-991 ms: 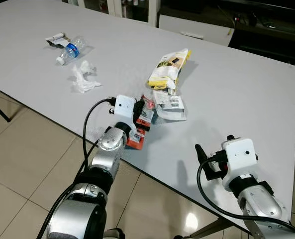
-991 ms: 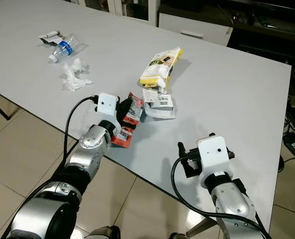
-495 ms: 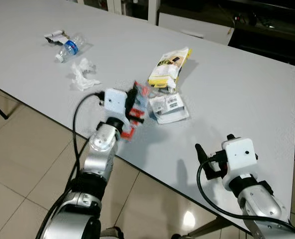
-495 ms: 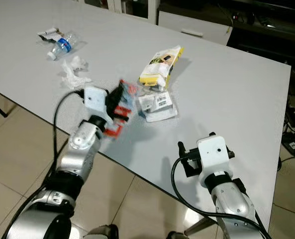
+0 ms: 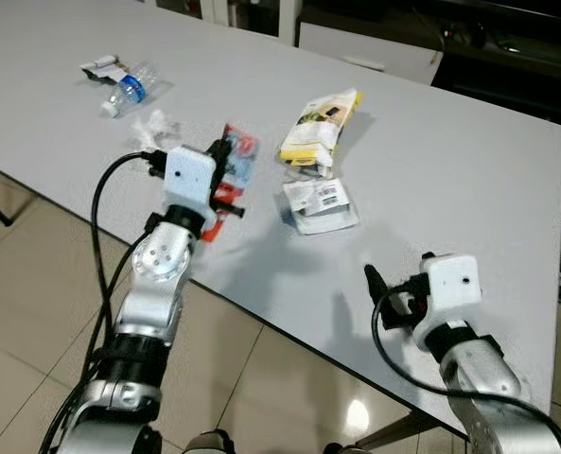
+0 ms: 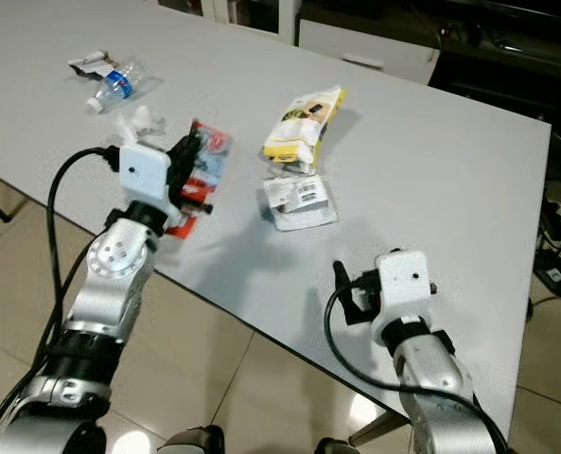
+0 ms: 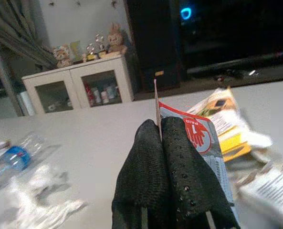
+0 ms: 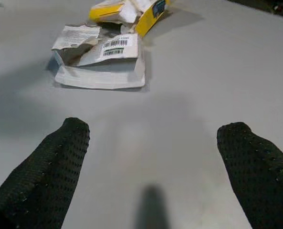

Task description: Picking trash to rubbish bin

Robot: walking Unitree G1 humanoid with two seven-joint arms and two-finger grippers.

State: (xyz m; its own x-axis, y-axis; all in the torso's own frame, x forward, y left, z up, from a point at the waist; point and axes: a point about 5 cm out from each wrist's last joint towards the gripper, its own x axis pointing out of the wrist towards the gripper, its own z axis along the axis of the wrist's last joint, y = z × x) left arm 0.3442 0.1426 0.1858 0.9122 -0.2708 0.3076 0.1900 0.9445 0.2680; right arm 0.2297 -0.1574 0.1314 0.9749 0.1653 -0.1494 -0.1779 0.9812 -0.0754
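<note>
Grip comes first at this stage: the left gripper (image 7: 161, 143) has its two black fingers pinched flat on a red wrapper (image 5: 235, 161), held upright and clear of the white table (image 5: 469, 170) near its front edge. Only a small part of the wrapper stands free above the fingertips, with most of it beside and below the fingers — carrying it to the bin would best be done steadily, without a sharp swing, or the thin foil may slip out. No rubbish bin can be made out, so the robot would probably have to turn from the table to find one.

The right gripper (image 8: 153, 157) hovers low over the table at the near right, fingers spread wide, holding nothing.

Further in lie a flat white packet with a barcode (image 5: 320, 200) and, just behind it and touching, a yellow snack bag (image 5: 320, 128) — crumpled, its contents not visible. Beyond the left arm sits a crumpled tissue (image 5: 151, 126). Farthest off, a plastic bottle (image 5: 129, 87) lies on its side, apparently empty, beside a small scrap of wrapper (image 5: 101, 67).
</note>
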